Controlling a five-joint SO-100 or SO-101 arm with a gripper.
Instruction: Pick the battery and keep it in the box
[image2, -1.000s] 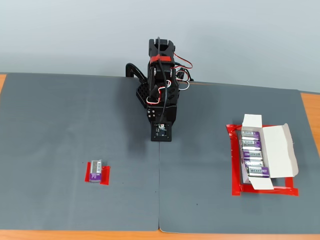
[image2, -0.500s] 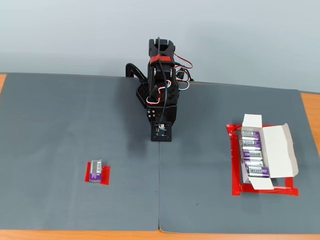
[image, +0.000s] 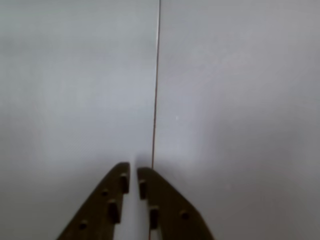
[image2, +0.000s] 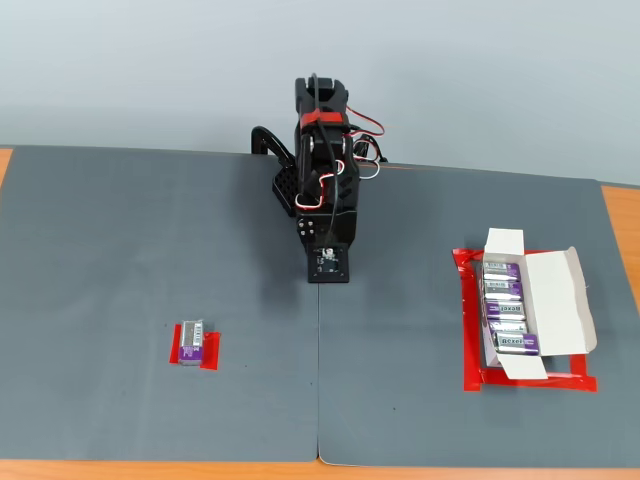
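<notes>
The battery (image2: 193, 342), a small purple cell with silver ends, lies on a red tape patch at the lower left of the grey mat in the fixed view. The white box (image2: 556, 300) sits open at the right, its flaps folded out, with several purple batteries (image2: 505, 312) lined up inside. Folded at the back centre of the mat is the black arm (image2: 322, 190), far from both. In the wrist view my gripper (image: 133, 173) points down at bare mat beside a seam, its fingers nearly touching and nothing between them. Neither battery nor box appears in the wrist view.
A red tape rectangle (image2: 470, 375) outlines the box. The seam (image2: 318, 400) between two grey mat halves runs down the middle. Orange table edge (image2: 100, 468) shows along the front and sides. A pale wall stands behind the arm.
The arm's wrist end has shifted very slightly to the right in the fixed view. Battery and box have not moved.
</notes>
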